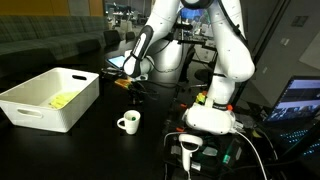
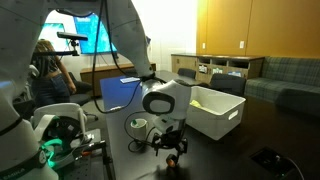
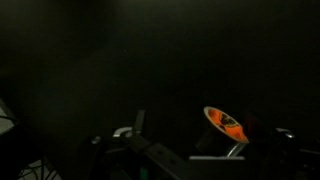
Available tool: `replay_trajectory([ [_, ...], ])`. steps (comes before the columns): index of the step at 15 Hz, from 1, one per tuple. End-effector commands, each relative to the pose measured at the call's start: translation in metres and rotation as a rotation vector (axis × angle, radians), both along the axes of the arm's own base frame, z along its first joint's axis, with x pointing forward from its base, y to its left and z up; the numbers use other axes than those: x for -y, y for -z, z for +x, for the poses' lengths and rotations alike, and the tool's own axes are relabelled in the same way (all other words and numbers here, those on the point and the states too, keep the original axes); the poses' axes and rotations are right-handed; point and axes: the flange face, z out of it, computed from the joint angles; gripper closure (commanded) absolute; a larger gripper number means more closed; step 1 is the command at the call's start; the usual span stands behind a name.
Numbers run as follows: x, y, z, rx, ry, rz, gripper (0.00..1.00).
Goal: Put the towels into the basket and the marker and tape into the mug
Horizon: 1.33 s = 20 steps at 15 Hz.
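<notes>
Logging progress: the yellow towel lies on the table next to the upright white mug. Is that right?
Not quite. The yellow towel lies inside the white basket, not on the table; both exterior views show it there. The white mug does stand upright on the table.

The basket [image 1: 40,112] is white; the towel [image 1: 63,99] yellow; the mug [image 1: 129,122] white; the table [image 1: 100,145] black; the tape [image 3: 224,124] seemingly orange.

Both exterior views face the basket [image 1: 40,113] [image 2: 215,122] from opposing sides.
</notes>
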Motion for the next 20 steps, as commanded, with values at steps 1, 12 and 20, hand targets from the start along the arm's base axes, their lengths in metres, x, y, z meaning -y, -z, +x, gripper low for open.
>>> replay_trajectory([
  [1, 0.008, 0.001, 0.009, 0.018, 0.004, -0.019, 0.0],
  [12, 0.031, 0.007, 0.028, 0.033, -0.011, -0.062, 0.0],
  [20, 0.042, 0.018, 0.039, 0.037, -0.03, -0.074, 0.0],
])
